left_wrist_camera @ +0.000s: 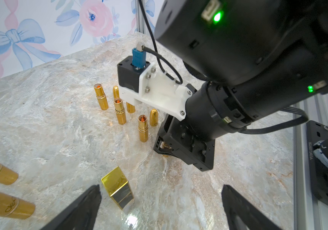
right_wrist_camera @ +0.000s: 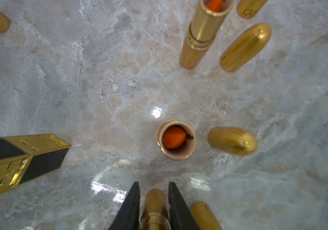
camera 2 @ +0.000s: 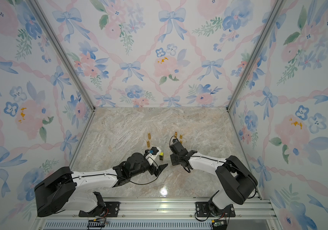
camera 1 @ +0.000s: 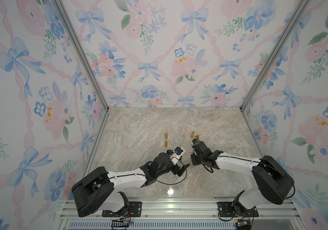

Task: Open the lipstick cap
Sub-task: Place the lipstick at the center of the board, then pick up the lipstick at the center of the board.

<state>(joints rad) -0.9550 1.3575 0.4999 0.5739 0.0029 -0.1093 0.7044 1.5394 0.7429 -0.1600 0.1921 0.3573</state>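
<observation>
Gold lipsticks stand on the worktop, some uncapped.
Right hand narrow around one lipstick, grip unclear; left hand spread wide near a square case.

Robot lab booth: floral-wallpapered panels, aluminium frame, marble-look tabletop, rail-mounted arms.

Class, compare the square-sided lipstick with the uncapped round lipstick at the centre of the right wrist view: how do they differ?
The square lipstick has flat sides with black panels; the round lipstick is an all-gold cylinder. The square lipstick's top is closed; the round lipstick is open, orange stick showing. Both stand upright on the marble table.
</observation>
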